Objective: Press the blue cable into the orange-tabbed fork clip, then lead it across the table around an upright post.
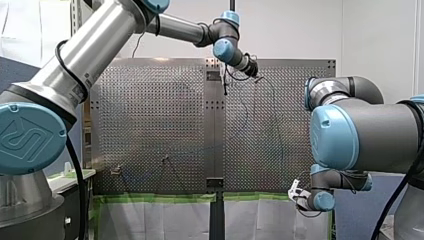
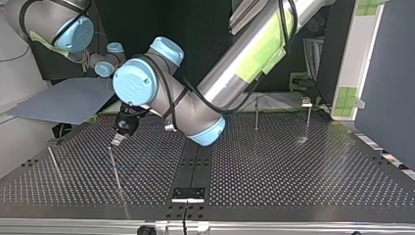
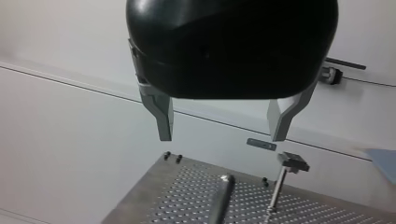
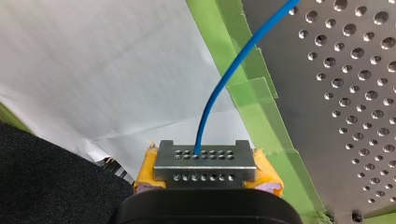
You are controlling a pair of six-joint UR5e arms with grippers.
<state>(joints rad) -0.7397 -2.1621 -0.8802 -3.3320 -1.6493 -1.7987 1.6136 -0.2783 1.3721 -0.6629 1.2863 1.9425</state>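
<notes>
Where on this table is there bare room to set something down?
Top view's right half of the perforated metal table is bare, from the black centre strip out, nearer than the two thin upright posts. The left half is crowded: blue cable, two more posts, my left arm's black hand.

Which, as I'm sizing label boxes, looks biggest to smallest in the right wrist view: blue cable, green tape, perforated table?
Largest: perforated table.
Then: green tape.
Smallest: blue cable, a thin line.

A post (image 2: 308, 117) is set at the top view's far right, a second post (image 2: 115, 170) at its left, below my left gripper (image 2: 117, 140). The cable (image 4: 224, 79) is held off the table (image 4: 327, 154) by my right gripper (image 4: 205, 162).
</notes>
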